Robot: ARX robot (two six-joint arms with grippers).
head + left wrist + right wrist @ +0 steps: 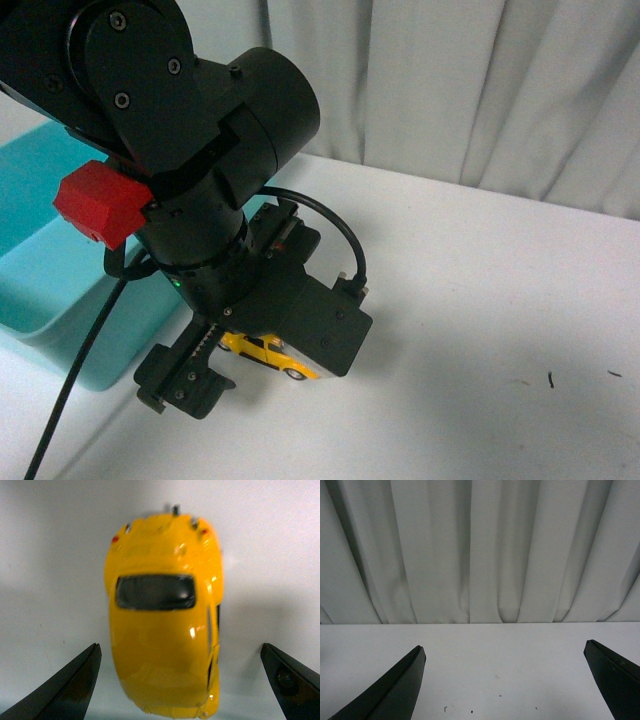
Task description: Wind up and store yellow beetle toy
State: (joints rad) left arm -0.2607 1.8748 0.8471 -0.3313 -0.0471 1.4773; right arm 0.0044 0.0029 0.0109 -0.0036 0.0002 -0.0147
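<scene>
The yellow beetle toy (268,355) stands on the white table, mostly hidden under my left arm in the front view. In the left wrist view the yellow beetle toy (165,615) fills the middle, seen from above, with its dark window showing. My left gripper (182,680) is open directly over it, one black finger on each side, and neither finger touches the car. My right gripper (505,680) is open and empty above bare table, facing the curtain. It does not show in the front view.
A light blue bin (50,260) stands on the table at the left, just beside my left arm. A grey curtain (480,90) hangs behind the table. Small dark specks (550,378) lie on the table at the right.
</scene>
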